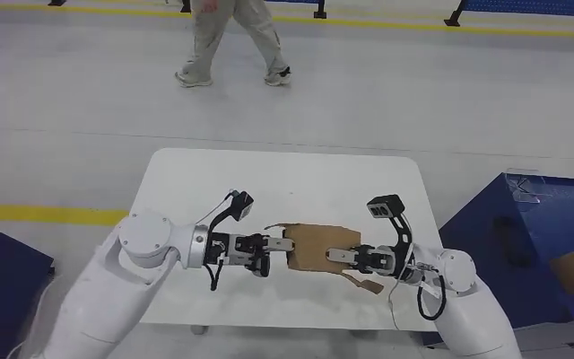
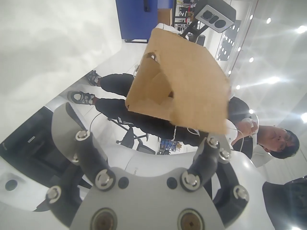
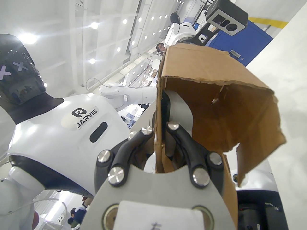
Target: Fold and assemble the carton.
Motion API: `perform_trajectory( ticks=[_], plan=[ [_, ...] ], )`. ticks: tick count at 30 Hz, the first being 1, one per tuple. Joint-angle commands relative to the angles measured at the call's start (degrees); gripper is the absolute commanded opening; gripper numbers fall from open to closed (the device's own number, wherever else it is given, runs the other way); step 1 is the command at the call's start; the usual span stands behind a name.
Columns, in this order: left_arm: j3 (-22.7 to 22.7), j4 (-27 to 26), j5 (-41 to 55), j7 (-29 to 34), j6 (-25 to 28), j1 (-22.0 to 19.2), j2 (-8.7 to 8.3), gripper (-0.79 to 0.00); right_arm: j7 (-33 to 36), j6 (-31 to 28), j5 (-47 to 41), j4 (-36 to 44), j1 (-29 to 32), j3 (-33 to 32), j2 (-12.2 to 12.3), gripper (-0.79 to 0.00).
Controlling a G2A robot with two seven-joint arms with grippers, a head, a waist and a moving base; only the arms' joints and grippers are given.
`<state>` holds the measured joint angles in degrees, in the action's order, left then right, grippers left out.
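Over table (image 1: 269, 179), carton (image 1: 318, 245) in right tool (image 3: 159, 130)

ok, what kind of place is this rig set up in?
Likely a large industrial hall or robot lab: grey floor with yellow line markings, a blue partition, and rows of ceiling lights high overhead.

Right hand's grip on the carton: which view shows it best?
Right wrist view: the right hand pinches a wall of the carton, one finger inside, one outside. The top view shows that hand at the carton's end from above, the pinch hidden. The left wrist view shows the carton's other end, still open.
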<state>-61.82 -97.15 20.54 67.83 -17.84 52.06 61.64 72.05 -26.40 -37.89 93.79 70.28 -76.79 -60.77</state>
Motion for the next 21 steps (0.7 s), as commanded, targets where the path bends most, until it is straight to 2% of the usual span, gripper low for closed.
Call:
perform_trajectory(
  ticks=[1, 12, 16, 19, 21],
  plan=[
    [0.38, 0.21, -0.06, -0.22, 0.13, -0.08, 0.02, 0.0, 0.13, 0.16, -0.05, 0.27, 0.06, 0.06, 0.02, -0.785],
    [2.34, 2.06, 1.12, -0.26, 0.39, -1.36, 0.27, 0.0, 1.37, 3.01, -5.46, -1.05, -0.4, 1.98, -0.27, -0.785],
    [-0.91, 2.28, 4.65, 0.48, 1.5, -1.29, -0.13, 0.0, 1.91, 8.24, -12.83, -5.14, -1.42, 2.9, -0.62, -0.785],
    [-4.91, 1.75, 7.1, 0.32, 2.97, -0.39, -0.71, 0.0, 3.59, 14.38, -22.06, -9.26, -2.6, 4.23, -1.19, -0.785],
    [-8.6, 1.12, 6.53, -2.09, 6.17, 0.44, -1.21, 0.0, 6.51, 18.0, -28.47, -12.0, -3.62, 5.33, -1.7, -0.785]
  ],
)
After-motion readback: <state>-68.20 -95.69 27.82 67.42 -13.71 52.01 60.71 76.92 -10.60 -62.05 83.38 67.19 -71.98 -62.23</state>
